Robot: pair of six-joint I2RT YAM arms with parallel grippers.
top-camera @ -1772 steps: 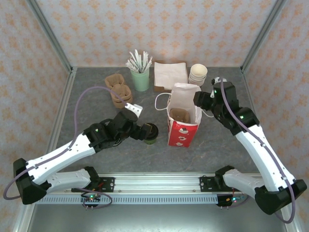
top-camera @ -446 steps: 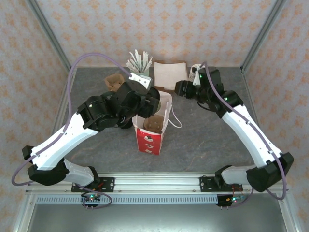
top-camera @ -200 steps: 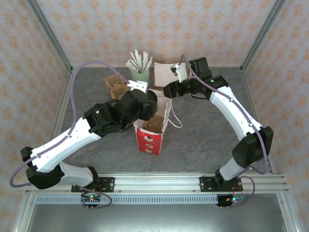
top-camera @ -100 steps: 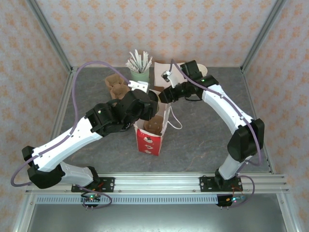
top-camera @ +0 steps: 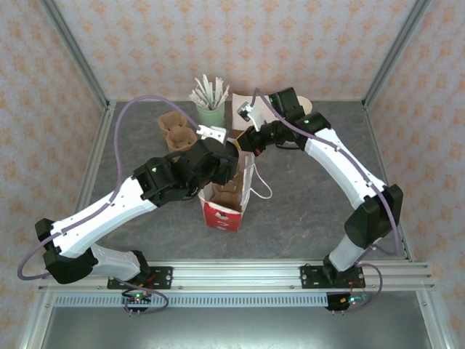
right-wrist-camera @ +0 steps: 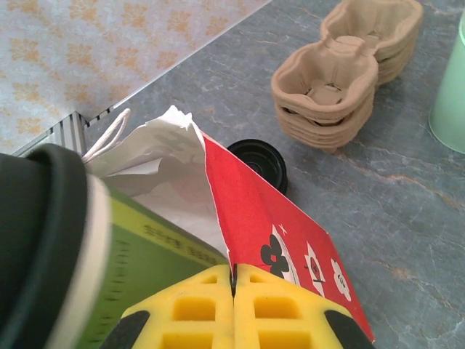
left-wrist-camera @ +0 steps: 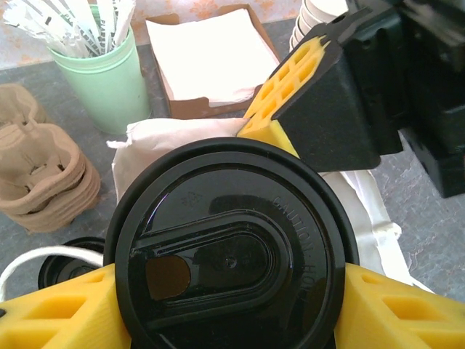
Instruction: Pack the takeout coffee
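The takeout coffee (left-wrist-camera: 232,254), olive-green with a black lid, sits between my left gripper's (left-wrist-camera: 232,309) yellow fingers (left-wrist-camera: 58,316), shut on it. It hangs just over the open top of the red-and-white bag (top-camera: 220,216). From above, the left gripper (top-camera: 221,163) covers the bag's back left rim. My right gripper (right-wrist-camera: 234,280) is shut on the bag's upper edge (right-wrist-camera: 283,233), and the cup's green side (right-wrist-camera: 138,269) is right beside it. From above, the right gripper (top-camera: 245,143) is at the bag's far rim. A brown cup carrier (top-camera: 229,187) lies inside the bag.
A mint cup of stirrers (top-camera: 211,115), a box of napkins (left-wrist-camera: 207,54) and a stack of lidless cups (left-wrist-camera: 320,14) stand behind the bag. Brown carriers (top-camera: 174,129) are stacked at back left. Loose black lids (right-wrist-camera: 260,161) lie on the table beside the bag.
The right gripper has closed on the bag's top edge. The bag has tilted and shifted slightly. The left gripper, still holding the coffee, has edged over the opening.
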